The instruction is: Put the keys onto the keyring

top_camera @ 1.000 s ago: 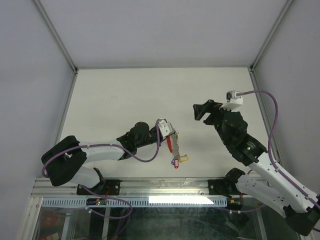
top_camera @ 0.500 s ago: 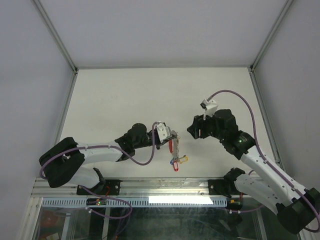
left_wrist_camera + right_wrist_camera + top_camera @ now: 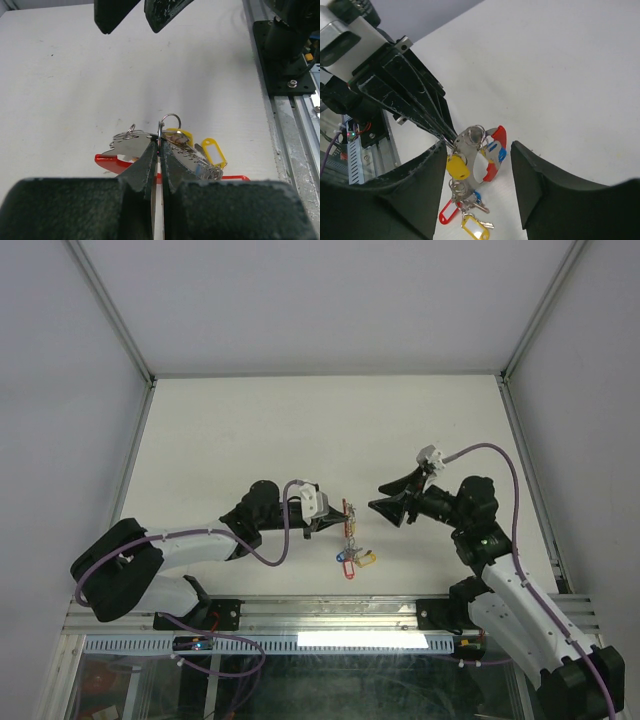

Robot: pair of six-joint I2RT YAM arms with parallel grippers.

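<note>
Keyring in left jaws, nr table's near edge.

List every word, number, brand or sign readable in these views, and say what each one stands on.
None: no view shows any readable text.
The white label window of the yellow plastic key tag looks blank.
The red plastic key tag also shows only a bare window.
The red-and-grey D-shaped keyring bears no marking that I can make out.
</note>
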